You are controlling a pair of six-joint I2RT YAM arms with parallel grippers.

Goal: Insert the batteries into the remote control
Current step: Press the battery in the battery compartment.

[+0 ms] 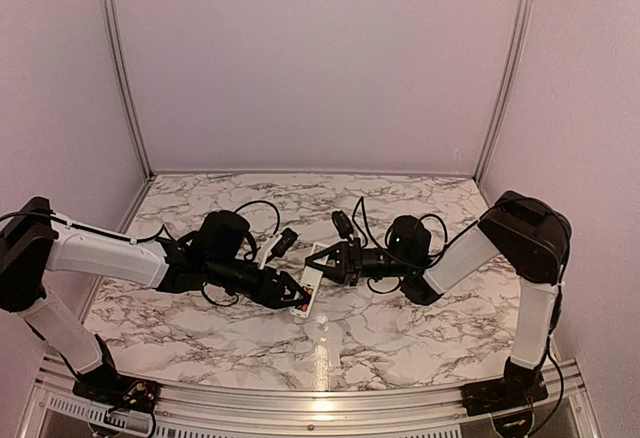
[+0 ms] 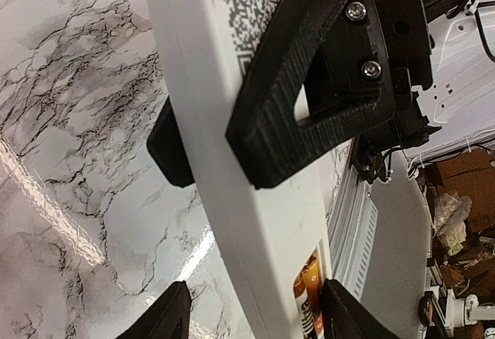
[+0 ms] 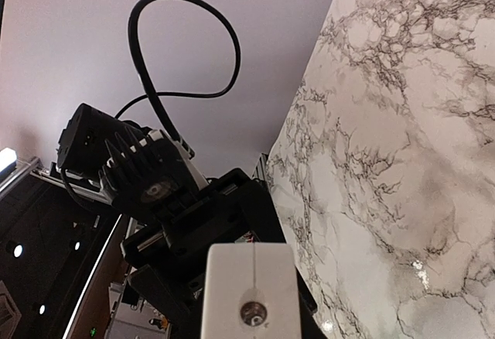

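In the middle of the marble table (image 1: 420, 343) the two arms meet, and the remote control (image 1: 311, 283) is between them, held tilted with its back side turned up. The right gripper (image 1: 323, 262) pinches the remote control (image 2: 263, 231) across its thickness. One black triangular finger (image 2: 309, 76) presses on the back face and the other finger lies on the opposite face, so the jaws are closed on it. A QR code label (image 2: 246, 6) is on the upper part of the back. At the lower end two orange batteries (image 2: 307, 300) lie side by side inside the open compartment. The left gripper (image 1: 297, 296) is at this same end. Its fingertips (image 2: 172, 316) are spread, one on each side of the remote; the one on the battery side is just beside the edge, and the other is apart from it. I cannot tell if the lower end touches the table. From the right wrist I see only the white end face of the remote (image 3: 249, 277), and behind it the left arm with a looping black cable (image 3: 166, 45).
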